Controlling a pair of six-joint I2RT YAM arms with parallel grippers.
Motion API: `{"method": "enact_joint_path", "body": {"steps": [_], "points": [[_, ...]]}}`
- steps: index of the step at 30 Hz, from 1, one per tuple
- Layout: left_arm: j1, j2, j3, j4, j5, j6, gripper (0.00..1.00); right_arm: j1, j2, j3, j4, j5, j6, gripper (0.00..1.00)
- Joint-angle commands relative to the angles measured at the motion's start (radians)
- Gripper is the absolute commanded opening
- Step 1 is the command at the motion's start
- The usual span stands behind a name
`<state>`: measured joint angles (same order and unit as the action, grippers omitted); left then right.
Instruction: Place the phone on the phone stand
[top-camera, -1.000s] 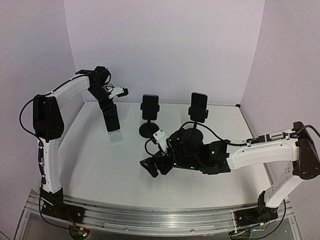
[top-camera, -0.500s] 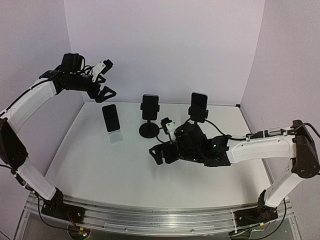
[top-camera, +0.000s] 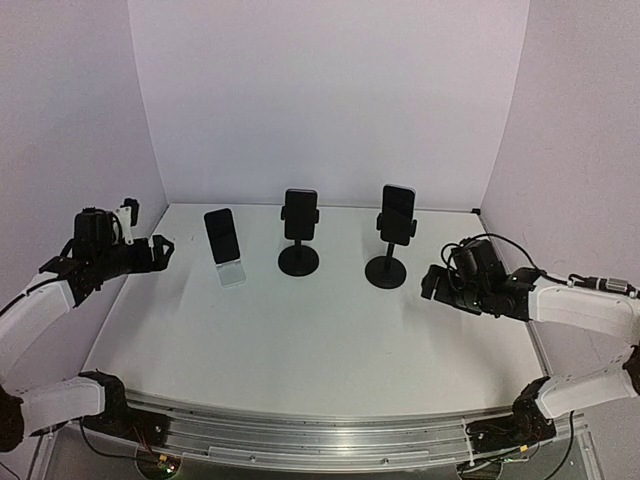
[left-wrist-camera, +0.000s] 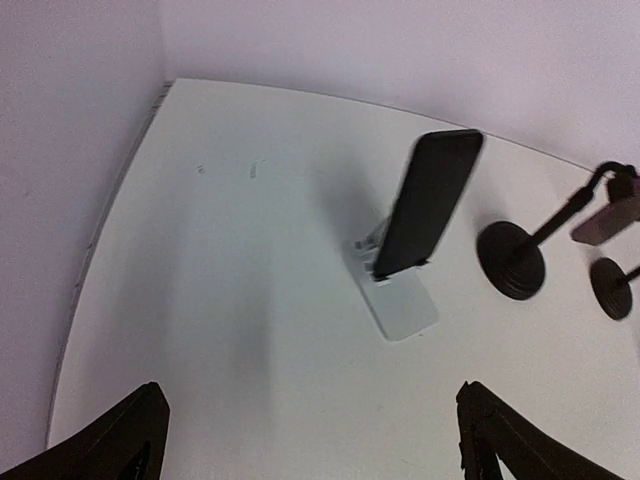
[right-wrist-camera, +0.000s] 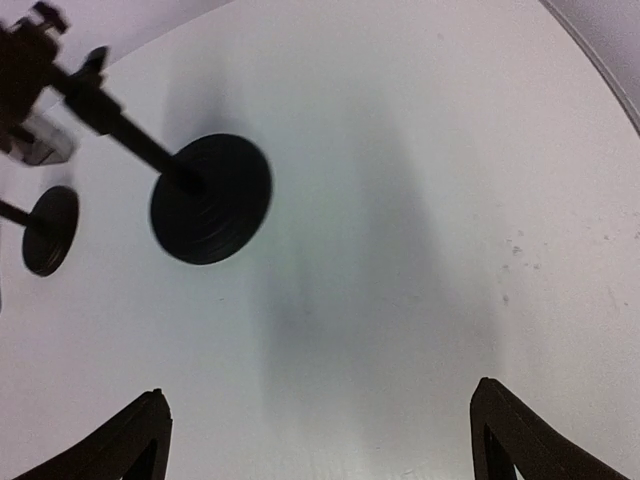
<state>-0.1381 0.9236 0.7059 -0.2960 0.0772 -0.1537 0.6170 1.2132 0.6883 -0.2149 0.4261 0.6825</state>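
Note:
A black phone (top-camera: 220, 235) leans on a white stand (top-camera: 232, 272) at the back left. It also shows in the left wrist view (left-wrist-camera: 428, 200) on that stand (left-wrist-camera: 400, 305). Two more phones (top-camera: 299, 214) (top-camera: 398, 214) sit clamped on black pole stands (top-camera: 298, 262) (top-camera: 386, 272). My left gripper (top-camera: 158, 248) is open and empty at the table's left edge, apart from the white stand; in its wrist view (left-wrist-camera: 310, 450) it holds nothing. My right gripper (top-camera: 432, 283) is open and empty, right of the right stand; its wrist view (right-wrist-camera: 320, 440) shows only table between the fingers.
The round black bases (right-wrist-camera: 211, 198) (right-wrist-camera: 50, 228) lie ahead and left of my right gripper. Purple walls close the table at the back and both sides. The table's right edge (right-wrist-camera: 600, 70) runs near the right arm.
Both arms have pulled back. The left gripper moved from the back left to the left edge. The right gripper moved from the table's middle to the right side.

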Motion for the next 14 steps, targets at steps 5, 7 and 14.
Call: {"method": "enact_joint_path", "body": {"steps": [5, 7, 14], "points": [[0.087, -0.146, -0.327, 0.290, -0.371, -0.213, 0.99, -0.297, -0.095, -0.079, -0.084, 0.013, -0.112, 0.98], [0.094, -0.158, -0.346, 0.318, -0.359, -0.191, 0.99, -0.338, -0.096, -0.073, -0.072, -0.003, -0.182, 0.98], [0.098, -0.164, -0.382, 0.386, -0.352, -0.100, 1.00, -0.362, -0.084, -0.079, -0.010, -0.027, -0.294, 0.98]]}}
